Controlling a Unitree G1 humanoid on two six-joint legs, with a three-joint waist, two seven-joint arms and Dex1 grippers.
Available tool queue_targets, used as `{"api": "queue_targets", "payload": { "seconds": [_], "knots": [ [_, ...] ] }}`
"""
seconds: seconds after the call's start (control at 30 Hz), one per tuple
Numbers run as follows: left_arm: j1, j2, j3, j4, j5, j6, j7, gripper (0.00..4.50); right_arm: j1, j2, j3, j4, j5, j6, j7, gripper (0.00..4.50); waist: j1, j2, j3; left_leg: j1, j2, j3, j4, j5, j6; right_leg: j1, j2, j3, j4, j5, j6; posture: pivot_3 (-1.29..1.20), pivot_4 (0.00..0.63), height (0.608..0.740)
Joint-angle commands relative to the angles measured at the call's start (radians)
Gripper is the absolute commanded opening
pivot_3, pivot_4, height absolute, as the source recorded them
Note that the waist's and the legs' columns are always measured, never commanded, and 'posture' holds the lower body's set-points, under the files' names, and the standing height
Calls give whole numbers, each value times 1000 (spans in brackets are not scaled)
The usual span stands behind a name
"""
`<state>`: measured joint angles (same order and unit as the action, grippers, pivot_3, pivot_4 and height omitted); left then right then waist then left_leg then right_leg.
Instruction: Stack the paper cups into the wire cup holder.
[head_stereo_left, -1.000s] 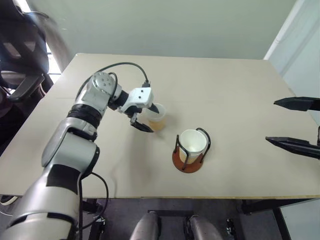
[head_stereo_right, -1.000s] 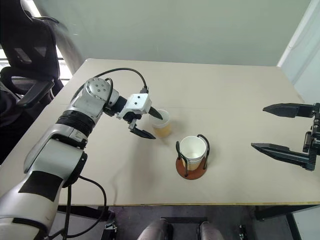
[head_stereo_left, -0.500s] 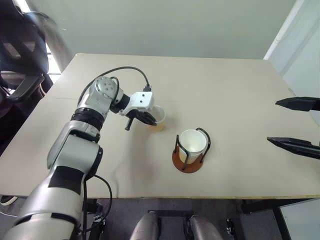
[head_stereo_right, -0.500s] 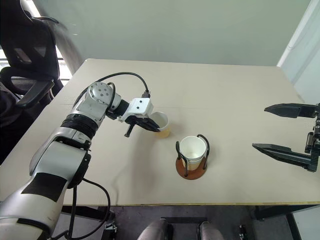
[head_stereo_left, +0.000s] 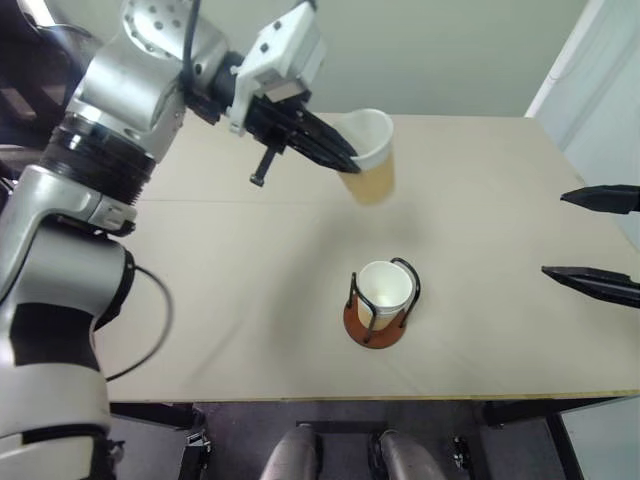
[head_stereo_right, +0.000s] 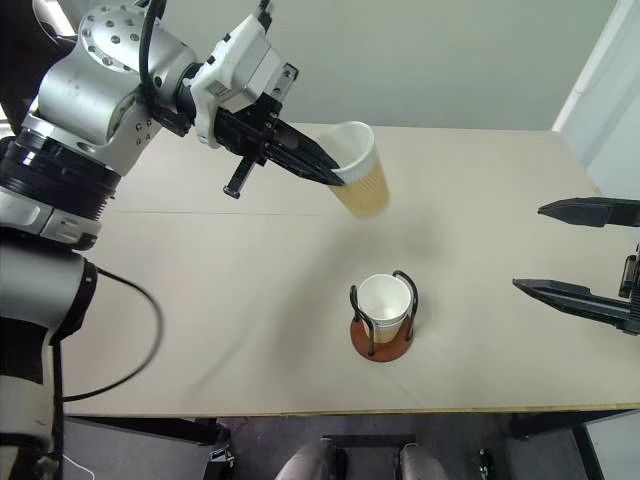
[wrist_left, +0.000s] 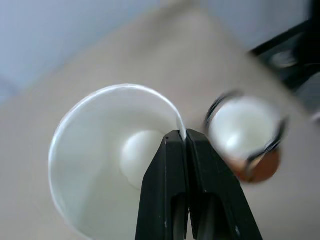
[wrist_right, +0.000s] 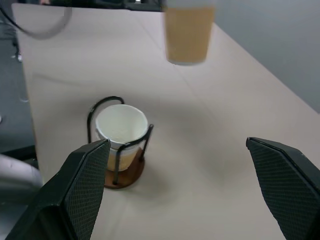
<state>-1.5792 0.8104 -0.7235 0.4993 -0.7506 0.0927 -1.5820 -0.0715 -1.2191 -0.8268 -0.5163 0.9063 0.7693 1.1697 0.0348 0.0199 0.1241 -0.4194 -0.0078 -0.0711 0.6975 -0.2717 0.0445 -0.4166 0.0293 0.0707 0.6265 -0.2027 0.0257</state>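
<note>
Since the lifted paper cup (head_stereo_right: 358, 180) hangs tilted in the air, pinched only at its rim by the left gripper (head_stereo_right: 335, 176), whose jaws are clenched on that thin wall, it could easily twist or slip out on the way over. It sits above the desk (head_stereo_right: 480, 200), well apart from the wire cup holder (head_stereo_right: 383, 322), which already has a cup (head_stereo_right: 385, 300) nested inside. If it comes down crooked, it might snag a wire loop or tip the stand. Right gripper (head_stereo_right: 585, 258) waits off to the side, jaws spread wide and empty.
</note>
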Motion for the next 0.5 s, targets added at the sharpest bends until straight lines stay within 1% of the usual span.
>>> {"api": "queue_targets", "payload": {
  "seconds": [0.03,0.13,0.27,0.37,0.5],
  "knots": [
    [-46,30,-52,-111,-163,34,-32,51,-19,-9,-9,-8,-5,-15,-5,4500,-2,0,1,0,0,0,0,0,0,0,0,0,1,0,0,0,150,740],
    [-49,62,-165,-194,-186,-8,-32,51,-20,-9,-15,-13,-3,-10,-7,4500,-6,1,0,0,0,0,0,0,-1,0,0,0,0,0,0,0,150,740],
    [-57,59,-294,-204,-171,-69,-32,51,-11,-6,-34,-22,-6,-1,-3,4500,-5,1,1,1,0,1,1,0,-1,0,0,1,0,0,0,0,150,740],
    [-69,41,-350,-176,-161,-110,-32,51,0,0,-55,-35,-4,11,-4,4500,-5,1,1,0,0,1,1,0,-1,0,0,1,0,0,0,0,150,740],
    [-62,19,-389,-153,-138,-168,-32,51,7,4,-76,-52,3,29,-13,4500,-6,1,1,0,0,1,1,0,-1,0,0,1,0,0,0,0,150,740]
  ]
}}
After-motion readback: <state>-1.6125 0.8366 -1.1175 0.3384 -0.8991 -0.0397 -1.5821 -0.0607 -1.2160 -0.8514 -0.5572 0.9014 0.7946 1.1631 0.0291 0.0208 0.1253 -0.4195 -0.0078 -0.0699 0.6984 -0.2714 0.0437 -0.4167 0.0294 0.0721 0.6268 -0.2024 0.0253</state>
